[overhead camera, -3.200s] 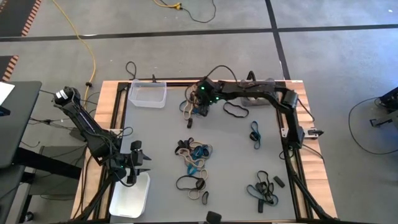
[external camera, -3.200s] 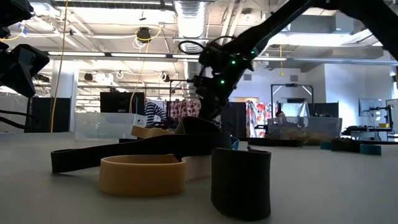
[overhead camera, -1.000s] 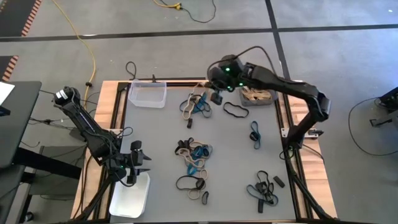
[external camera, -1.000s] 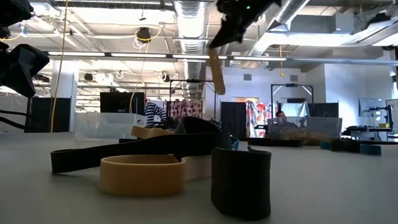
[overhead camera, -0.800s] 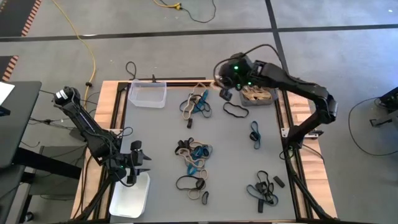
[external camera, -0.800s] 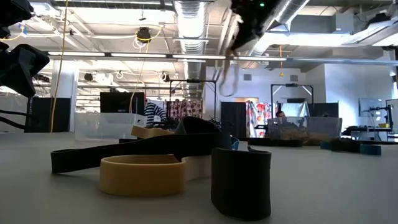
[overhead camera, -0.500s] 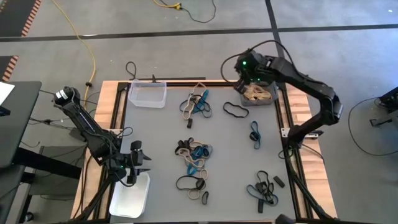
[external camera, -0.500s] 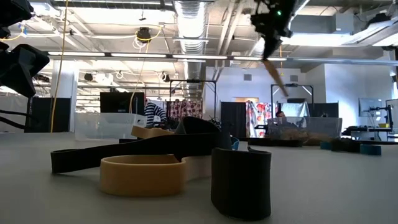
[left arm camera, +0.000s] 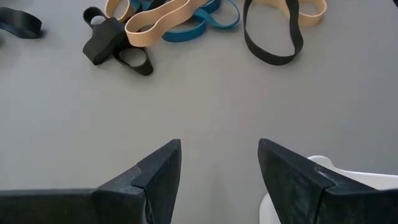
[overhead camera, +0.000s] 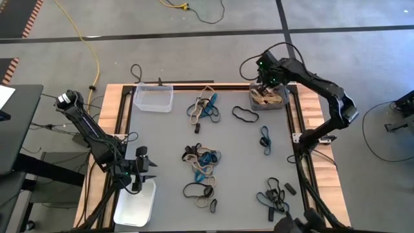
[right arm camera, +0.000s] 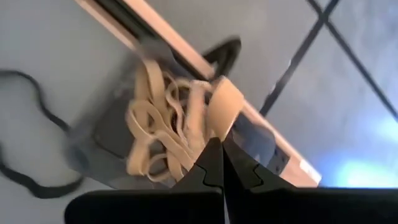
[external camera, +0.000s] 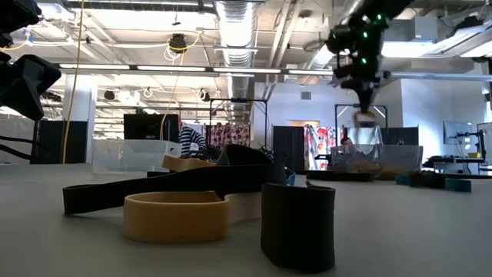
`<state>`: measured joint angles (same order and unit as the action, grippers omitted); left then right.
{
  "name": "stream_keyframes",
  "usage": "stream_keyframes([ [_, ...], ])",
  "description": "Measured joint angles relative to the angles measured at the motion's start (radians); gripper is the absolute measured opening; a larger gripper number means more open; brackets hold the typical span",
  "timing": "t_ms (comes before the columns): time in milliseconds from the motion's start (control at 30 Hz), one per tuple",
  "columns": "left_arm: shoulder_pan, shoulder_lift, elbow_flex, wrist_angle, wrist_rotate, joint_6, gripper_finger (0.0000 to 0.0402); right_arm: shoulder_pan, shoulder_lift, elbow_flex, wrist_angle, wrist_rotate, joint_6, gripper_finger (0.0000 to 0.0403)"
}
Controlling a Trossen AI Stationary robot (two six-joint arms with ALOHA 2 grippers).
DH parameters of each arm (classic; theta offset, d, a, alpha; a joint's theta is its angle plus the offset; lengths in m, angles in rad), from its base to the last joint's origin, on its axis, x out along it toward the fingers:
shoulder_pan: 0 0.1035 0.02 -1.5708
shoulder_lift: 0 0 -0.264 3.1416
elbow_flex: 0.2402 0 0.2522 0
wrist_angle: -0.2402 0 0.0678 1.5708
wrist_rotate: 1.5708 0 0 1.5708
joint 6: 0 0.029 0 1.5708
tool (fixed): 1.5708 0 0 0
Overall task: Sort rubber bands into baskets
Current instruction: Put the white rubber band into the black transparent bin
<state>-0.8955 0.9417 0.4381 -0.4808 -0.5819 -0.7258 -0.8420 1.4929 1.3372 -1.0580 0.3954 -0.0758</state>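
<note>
One tan rubber band (right arm camera: 219, 107) is pinched between the closed fingers of the right gripper (overhead camera: 268, 80), held above the dark grey basket (overhead camera: 279, 103) at the table's 1 o'clock corner. The left gripper (overhead camera: 138, 169), fingers spread, is parked by the white basket (overhead camera: 136, 206) at 7 o'clock.

Right gripper (right arm camera: 219, 146) raised at table's far right corner, fingers pinched together; left gripper (left arm camera: 219, 163) spread, waiting near left edge.
</note>
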Motion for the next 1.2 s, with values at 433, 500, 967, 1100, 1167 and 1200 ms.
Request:
stream_keyframes([
  [433,0.0,0.0,0.0,0.0,0.0,0.0,0.0206,-0.096,0.0,-0.204,0.176,-0.143,-0.012,0.0033],
  [500,0.0,0.0,0.0,0.0,0.0,0.0,0.0206,-0.096,0.0,-0.22,0.203,-0.199,-0.02,0.0044],
  [967,0.0,0.0,0.0,0.0,0.0,0.0,0.0206,0.019,0.0,-0.234,0.312,-0.324,-0.026,0.015],
  [1100,0.0,0.0,0.0,0.0,0.0,0.0,0.0206,0.094,0.0,-0.234,0.381,-0.427,-0.029,0.0184],
  [1167,0.0,0.0,0.0,0.0,0.0,0.0,0.0206,0.141,0.0,-0.234,0.434,-0.469,-0.03,0.0193],
  [1200,0.0,0.0,0.0,0.0,0.0,0.0,0.0206,0.167,0.0,-0.234,0.466,-0.483,-0.029,0.0196],
])
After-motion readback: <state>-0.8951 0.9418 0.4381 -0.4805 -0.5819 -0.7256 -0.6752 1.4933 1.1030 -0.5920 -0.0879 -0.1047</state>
